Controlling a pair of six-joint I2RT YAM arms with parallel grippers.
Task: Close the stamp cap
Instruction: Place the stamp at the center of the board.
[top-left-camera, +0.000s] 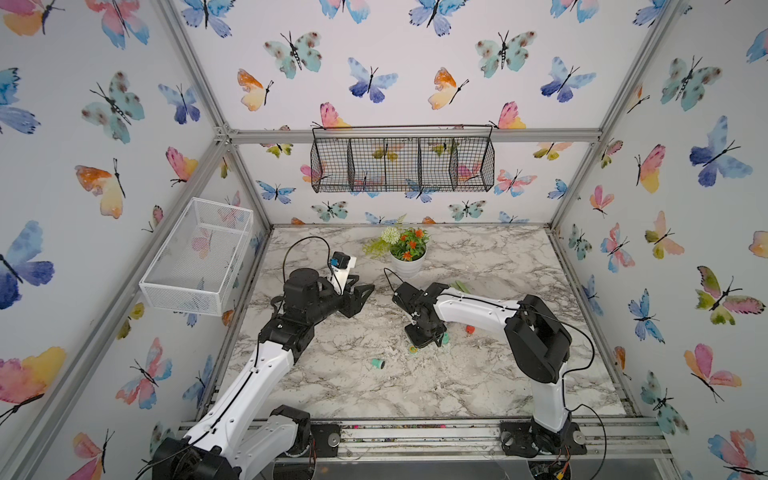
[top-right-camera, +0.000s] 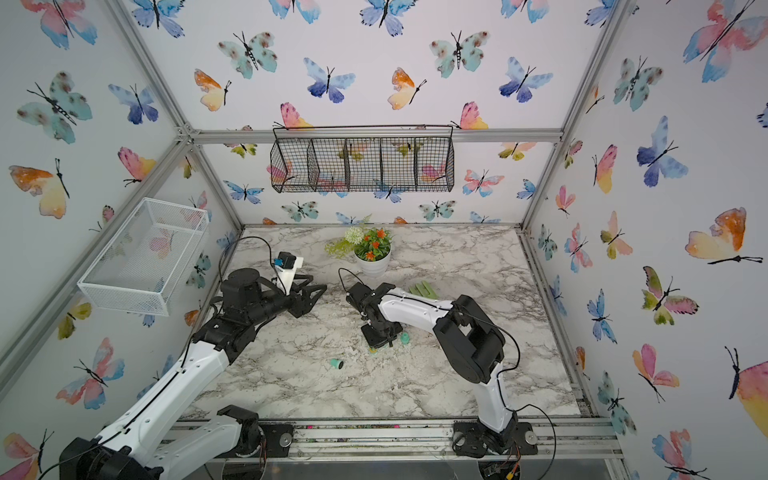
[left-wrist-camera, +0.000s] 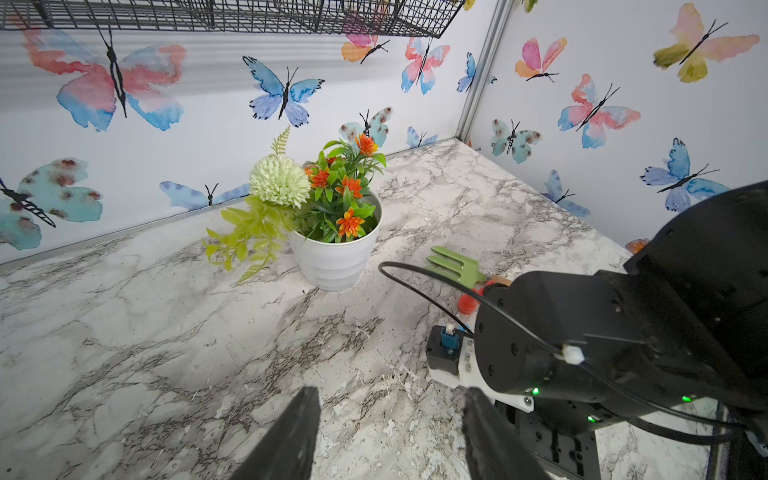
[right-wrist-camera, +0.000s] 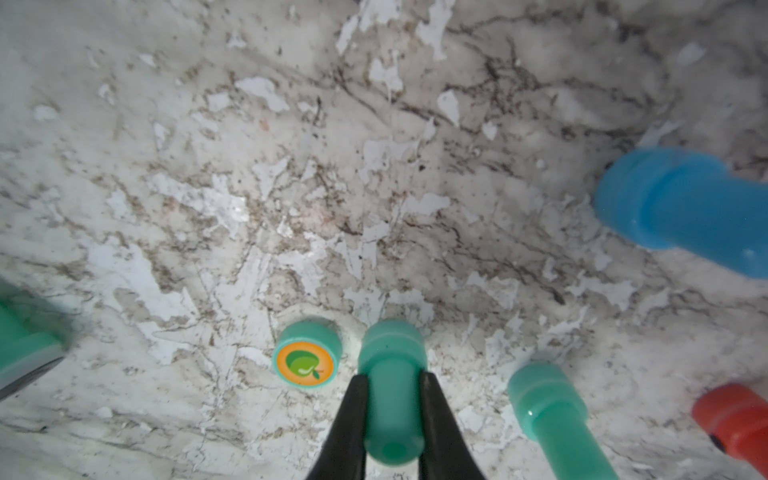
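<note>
My right gripper (right-wrist-camera: 392, 376) points down at the marble table (top-left-camera: 340, 390) and is shut on a teal stamp (right-wrist-camera: 392, 399), its fingers clamped on the narrow shaft with the wider end towards the table. Just beside that end stands a short teal round piece with an orange-and-green sticker (right-wrist-camera: 305, 365), which looks like the cap; it also shows in both top views (top-left-camera: 412, 350) (top-right-camera: 374, 350). The stamp and the short piece are apart. My left gripper (top-left-camera: 365, 282) hovers open over the table's middle left, and nothing lies between its fingers (left-wrist-camera: 309, 415).
Another teal stamp (right-wrist-camera: 552, 415) stands close by, with a blue one (right-wrist-camera: 681, 208) and a red one (top-left-camera: 470, 329) further off. A teal piece (top-left-camera: 377, 364) lies on its side towards the front. A white flower pot (top-left-camera: 407, 264) and a green toy fork (left-wrist-camera: 455, 266) sit behind.
</note>
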